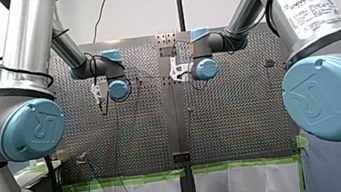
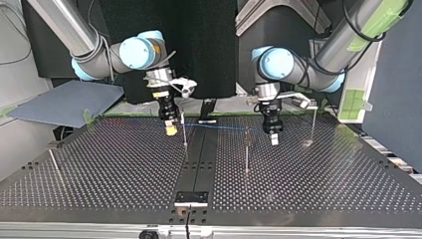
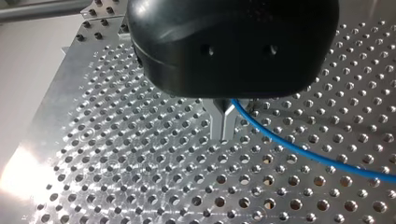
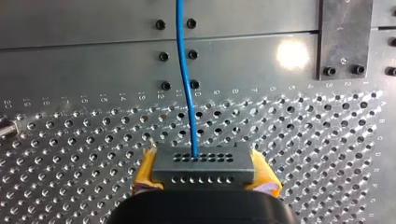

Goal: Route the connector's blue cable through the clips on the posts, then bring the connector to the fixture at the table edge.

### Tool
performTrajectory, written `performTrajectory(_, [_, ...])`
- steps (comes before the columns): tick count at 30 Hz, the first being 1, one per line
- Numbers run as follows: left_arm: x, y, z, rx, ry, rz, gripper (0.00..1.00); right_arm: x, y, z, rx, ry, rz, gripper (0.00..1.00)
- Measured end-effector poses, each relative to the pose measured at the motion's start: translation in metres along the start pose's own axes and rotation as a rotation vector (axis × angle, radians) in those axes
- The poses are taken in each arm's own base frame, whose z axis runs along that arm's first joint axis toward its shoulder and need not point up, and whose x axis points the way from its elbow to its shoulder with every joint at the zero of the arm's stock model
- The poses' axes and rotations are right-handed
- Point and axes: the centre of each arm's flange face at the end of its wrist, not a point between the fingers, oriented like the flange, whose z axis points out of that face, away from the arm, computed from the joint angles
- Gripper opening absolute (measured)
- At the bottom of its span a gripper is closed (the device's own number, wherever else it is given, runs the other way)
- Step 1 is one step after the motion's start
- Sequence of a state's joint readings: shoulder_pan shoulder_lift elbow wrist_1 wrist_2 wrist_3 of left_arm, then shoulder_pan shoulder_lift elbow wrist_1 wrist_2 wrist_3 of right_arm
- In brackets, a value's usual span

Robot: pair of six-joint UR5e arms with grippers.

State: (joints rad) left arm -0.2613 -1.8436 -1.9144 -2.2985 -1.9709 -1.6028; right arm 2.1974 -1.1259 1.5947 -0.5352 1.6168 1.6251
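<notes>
In the right wrist view my right gripper [image 4: 204, 171] is shut, its yellow pads [image 4: 145, 173] clamping a grey connector [image 4: 203, 164]. The blue cable [image 4: 185, 70] leaves the connector and runs ahead over the table. My left gripper [image 3: 224, 135] has its metal fingers shut on the same cable [image 3: 299, 150] just above the perforated plate. In the top view the cable [image 2: 219, 126] stretches between my right gripper [image 2: 170, 128] and my left gripper [image 2: 273, 135], passing a thin post [image 2: 184, 128] and the top of another post [image 2: 247, 149]. Whether it sits in a clip I cannot tell.
Two more posts stand at the top view's right [image 2: 313, 124] and left [image 2: 54, 165]. A small black fixture [image 2: 191, 198] sits at the table's near edge in that view. A dark strip [image 2: 199, 149] runs down the table's middle.
</notes>
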Motion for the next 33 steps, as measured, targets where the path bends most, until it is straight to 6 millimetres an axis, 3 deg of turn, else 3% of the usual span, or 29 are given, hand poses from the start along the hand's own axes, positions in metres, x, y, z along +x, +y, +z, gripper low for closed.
performTrajectory(7, [0.002,0.002,0.002,0.007,0.005,-0.005,0.00,-0.003,0.004,0.001,-0.005,-0.005,0.001,0.02])
performTrajectory(15, [0.019,0.002,0.004,0.015,0.028,0.004,0.00,-0.005,0.005,0.001,-0.007,-0.011,0.001,0.02])
performTrajectory(33, [0.010,0.000,0.020,0.046,0.002,-0.009,0.00,0.000,0.021,0.011,-0.023,0.008,0.009,0.02])
